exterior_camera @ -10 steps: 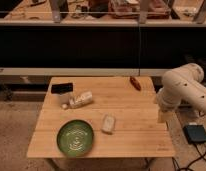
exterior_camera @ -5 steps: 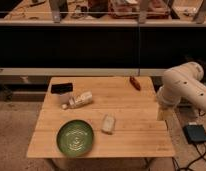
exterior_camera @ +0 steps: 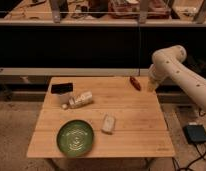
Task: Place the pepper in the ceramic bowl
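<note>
The pepper (exterior_camera: 135, 83) is a small dark red chili lying at the far right of the wooden table (exterior_camera: 131, 112). The ceramic bowl (exterior_camera: 75, 137) is round and green with pale swirls, standing near the table's front left. It holds nothing. My gripper (exterior_camera: 152, 86) hangs at the end of the white arm (exterior_camera: 168, 65) at the table's far right edge, just right of the pepper and apart from it. It is far from the bowl.
A whitish bottle (exterior_camera: 80, 100) lies on its side at the left, beside a black flat object (exterior_camera: 61, 88). A small pale block (exterior_camera: 109, 124) lies right of the bowl. A dark box (exterior_camera: 196, 133) with cables sits on the floor at right. A dark counter runs behind.
My gripper has moved from beside the table's right edge toward the far right corner, closer to the pepper. The objects on the table have not moved.
</note>
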Robot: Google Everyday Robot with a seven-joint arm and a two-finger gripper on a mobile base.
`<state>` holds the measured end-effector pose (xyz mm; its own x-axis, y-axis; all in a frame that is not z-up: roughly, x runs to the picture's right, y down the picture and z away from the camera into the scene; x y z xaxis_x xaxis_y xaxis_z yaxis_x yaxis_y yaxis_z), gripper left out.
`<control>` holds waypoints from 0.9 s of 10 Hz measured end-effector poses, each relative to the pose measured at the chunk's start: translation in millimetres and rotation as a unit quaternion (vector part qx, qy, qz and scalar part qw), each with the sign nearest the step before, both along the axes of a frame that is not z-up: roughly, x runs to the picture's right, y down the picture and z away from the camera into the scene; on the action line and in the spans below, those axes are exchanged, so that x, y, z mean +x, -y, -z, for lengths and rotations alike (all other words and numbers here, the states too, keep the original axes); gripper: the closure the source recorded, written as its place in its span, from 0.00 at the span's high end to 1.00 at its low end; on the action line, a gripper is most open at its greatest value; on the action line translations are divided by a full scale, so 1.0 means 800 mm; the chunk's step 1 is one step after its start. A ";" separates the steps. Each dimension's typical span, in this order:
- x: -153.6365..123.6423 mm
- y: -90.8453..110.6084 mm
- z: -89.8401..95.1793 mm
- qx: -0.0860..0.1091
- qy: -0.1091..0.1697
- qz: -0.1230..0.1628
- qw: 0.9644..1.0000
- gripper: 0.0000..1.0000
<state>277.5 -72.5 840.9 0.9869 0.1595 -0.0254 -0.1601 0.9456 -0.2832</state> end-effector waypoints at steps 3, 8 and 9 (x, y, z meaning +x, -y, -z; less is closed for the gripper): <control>-0.014 0.081 -0.069 0.065 0.010 -0.058 0.996 0.65; -0.019 0.102 -0.093 0.083 0.018 -0.090 0.992 0.65; -0.018 0.093 -0.096 0.074 0.024 -0.104 0.992 0.65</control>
<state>262.7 -146.6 917.9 0.9319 0.3579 0.0586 -0.3455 0.9253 -0.1564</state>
